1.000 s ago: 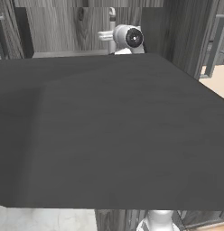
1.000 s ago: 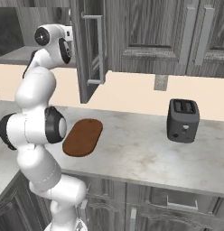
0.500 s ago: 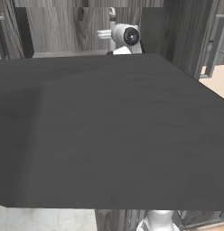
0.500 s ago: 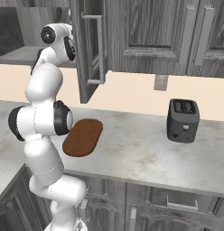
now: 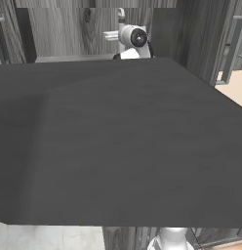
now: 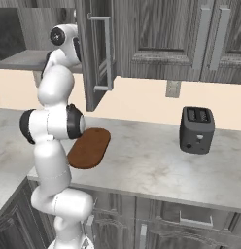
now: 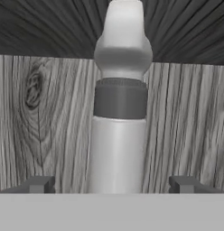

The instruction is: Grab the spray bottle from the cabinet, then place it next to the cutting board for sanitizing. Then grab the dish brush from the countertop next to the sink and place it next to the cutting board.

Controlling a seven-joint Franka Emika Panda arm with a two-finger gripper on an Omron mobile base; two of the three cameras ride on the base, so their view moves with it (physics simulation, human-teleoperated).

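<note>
The spray bottle stands upright against the cabinet's grey wood-grain back wall, centred between the pincer's two spread dark fingertips, a grey collar ringing it below its rounded pale top.

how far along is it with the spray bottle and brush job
Done: the cabinet door is open. In hand: the gripper is open, its tips either side of the spray bottle, not yet closed on it. Left: carry the bottle to the cutting board, then the whole brush step.
</note>
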